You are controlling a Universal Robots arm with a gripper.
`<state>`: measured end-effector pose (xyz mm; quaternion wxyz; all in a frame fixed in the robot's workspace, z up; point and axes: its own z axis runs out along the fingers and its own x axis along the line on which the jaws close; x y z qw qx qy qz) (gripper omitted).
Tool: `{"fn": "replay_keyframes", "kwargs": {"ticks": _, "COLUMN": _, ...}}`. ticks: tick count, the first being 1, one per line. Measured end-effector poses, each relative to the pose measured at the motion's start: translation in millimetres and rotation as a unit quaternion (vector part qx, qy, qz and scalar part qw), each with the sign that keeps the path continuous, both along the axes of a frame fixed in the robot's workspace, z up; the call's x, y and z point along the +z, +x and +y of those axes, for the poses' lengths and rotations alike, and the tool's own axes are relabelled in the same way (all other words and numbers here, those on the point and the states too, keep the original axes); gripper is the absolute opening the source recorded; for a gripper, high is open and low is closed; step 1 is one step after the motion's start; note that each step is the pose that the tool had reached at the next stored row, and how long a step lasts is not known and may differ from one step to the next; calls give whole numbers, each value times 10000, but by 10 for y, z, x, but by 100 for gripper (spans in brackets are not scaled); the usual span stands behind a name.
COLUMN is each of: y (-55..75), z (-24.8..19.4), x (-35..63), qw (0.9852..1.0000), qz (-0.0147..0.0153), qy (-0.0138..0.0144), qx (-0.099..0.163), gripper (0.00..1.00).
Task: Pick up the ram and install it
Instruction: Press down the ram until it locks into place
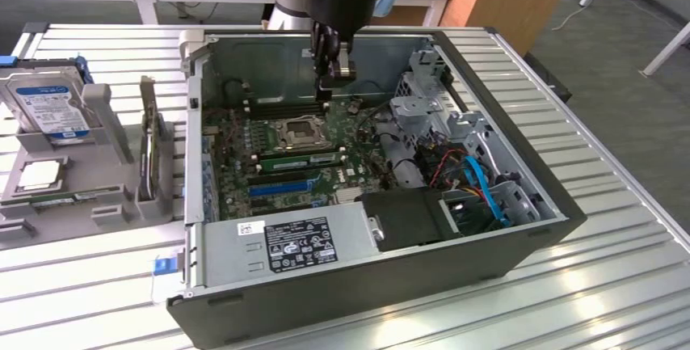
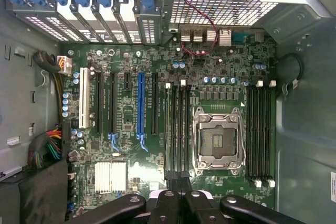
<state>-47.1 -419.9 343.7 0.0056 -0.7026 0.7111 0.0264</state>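
Bench (image 1: 603,285) slats are carrying the open computer case (image 1: 506,261), which is lying on its side with the motherboard (image 1: 242,136) facing up. I am hovering my hand (image 1: 334,78) above the board, over one end of the memory slots beside the processor socket (image 2: 218,141). My hand (image 2: 181,203) is closed all the way and is gripping nothing. The ram (image 1: 296,157) is sitting on edge in a slot between the socket and the blue expansion slot (image 1: 283,185), apart from my fingertips.
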Motion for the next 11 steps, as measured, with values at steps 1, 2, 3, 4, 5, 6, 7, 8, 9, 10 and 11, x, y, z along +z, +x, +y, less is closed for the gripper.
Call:
{"fn": "replay_keyframes", "kwargs": {"ticks": 1, "y": 0, "z": 0, "x": 0, "qw": 10000, "qz": 0, "qy": 0, "qx": -34, "gripper": 10}}
{"fn": "replay_keyframes", "kwargs": {"ticks": 2, "y": 0, "z": 0, "x": 0, "qw": 10000, "qz": 0, "qy": 0, "qx": -83, "gripper": 10}}
{"fn": "replay_keyframes", "kwargs": {"ticks": 3, "y": 0, "z": 0, "x": 0, "qw": 9999, "qz": 0, "qy": 0, "qx": -152, "gripper": 10}}
{"fn": "replay_keyframes", "kwargs": {"ticks": 4, "y": 0, "z": 0, "x": 0, "qw": 9997, "qz": 0, "qy": -1, "qx": -229, "gripper": 10}}
{"fn": "replay_keyframes", "kwargs": {"ticks": 5, "y": 0, "z": 0, "x": -1, "qw": 9995, "qz": 0, "qy": 0, "qx": -311, "gripper": 10}}
{"fn": "replay_keyframes", "kwargs": {"ticks": 6, "y": 0, "z": 0, "x": -1, "qw": 9992, "qz": 0, "qy": 0, "qx": -392, "gripper": 10}}
{"fn": "replay_keyframes", "kwargs": {"ticks": 7, "y": 0, "z": 0, "x": -1, "qw": 9989, "qz": 0, "qy": 0, "qx": -473, "gripper": 10}}
{"fn": "replay_keyframes", "kwargs": {"ticks": 8, "y": 0, "z": 0, "x": -1, "qw": 9985, "qz": 0, "qy": -1, "qx": -552, "gripper": 10}}
{"fn": "replay_keyframes", "kwargs": {"ticks": 9, "y": 0, "z": 0, "x": -2, "qw": 9979, "qz": 0, "qy": -1, "qx": -645, "gripper": 10}}
{"fn": "replay_keyframes", "kwargs": {"ticks": 10, "y": 0, "z": 0, "x": -2, "qw": 9973, "qz": 0, "qy": 0, "qx": -730, "gripper": 10}}
{"fn": "replay_keyframes", "kwargs": {"ticks": 11, "y": 0, "z": 0, "x": -2, "qw": 9967, "qz": 0, "qy": 0, "qx": -812, "gripper": 10}}
